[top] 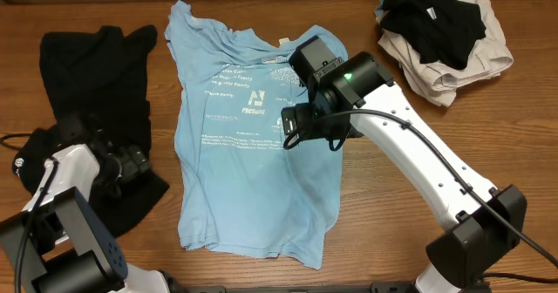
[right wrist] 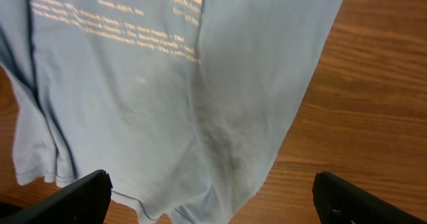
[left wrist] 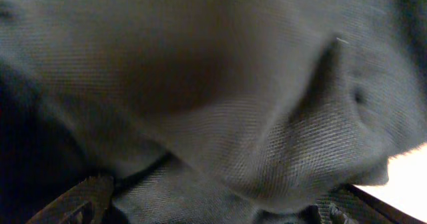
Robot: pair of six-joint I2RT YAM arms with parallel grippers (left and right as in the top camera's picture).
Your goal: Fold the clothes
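We see a light blue cotton T-shirt (top: 253, 180) lying flat, front side up, on the brown wooden table (top: 392, 206), with its neck towards the far edge and its hem towards the robot. White print covers the chest: a blocky letter "N" with a short word under it, a pale round design beside the collar, and several lines of small writing to the left and below. We cannot read most of it; in the right wrist view the lines are just as unclear. A small pale label sits inside the neck.

The right gripper (top: 301, 129) hangs over the printed part of the shirt, near its right edge. In the wrist view its dark fingers (right wrist: 80, 194) stand wide apart with nothing between them, shirt and bare wood below.

The left gripper (top: 135, 164) lies on a crumpled black cloth garment (top: 87, 57) spread on the table left of the shirt and not touching it. Its wrist view is filled with dark woven fabric pressed close; the fingertips (left wrist: 77, 204) show at the lower corners, wide apart, with cloth bunched between them.

At the far right corner a second black garment (top: 432, 18) lies on top of a roughly folded beige garment (top: 484, 53), well apart from the shirt. A thin black cable (top: 410, 123) runs along the white right arm.
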